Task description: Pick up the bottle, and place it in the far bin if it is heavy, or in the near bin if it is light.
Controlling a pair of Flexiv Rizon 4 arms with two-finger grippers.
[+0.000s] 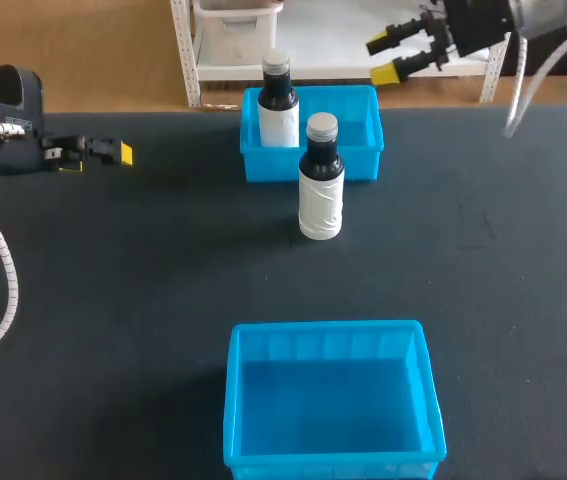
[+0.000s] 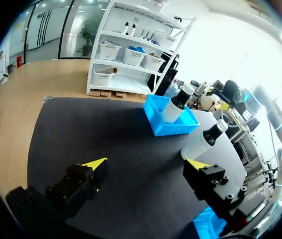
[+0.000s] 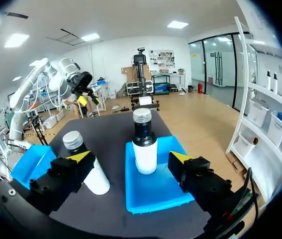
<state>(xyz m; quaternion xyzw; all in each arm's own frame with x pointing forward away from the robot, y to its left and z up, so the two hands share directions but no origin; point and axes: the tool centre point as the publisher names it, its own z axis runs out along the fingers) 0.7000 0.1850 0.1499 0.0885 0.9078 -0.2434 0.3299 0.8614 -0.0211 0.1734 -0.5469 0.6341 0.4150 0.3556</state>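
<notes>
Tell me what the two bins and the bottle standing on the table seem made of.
Far bin and near bin: likely moulded plastic, uniform bright blue, slightly glossy, thin walls. Bottle outside the bins: dark body, glass or plastic, cannot tell; matte white wrap, crinkled like paper or film; grey cap, probably plastic.

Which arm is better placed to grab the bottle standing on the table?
Probably right. The left gripper, open, points across bare table at the bottle; the right gripper, also open, hangs to the right of the far bin, nearer the bottle.
</notes>
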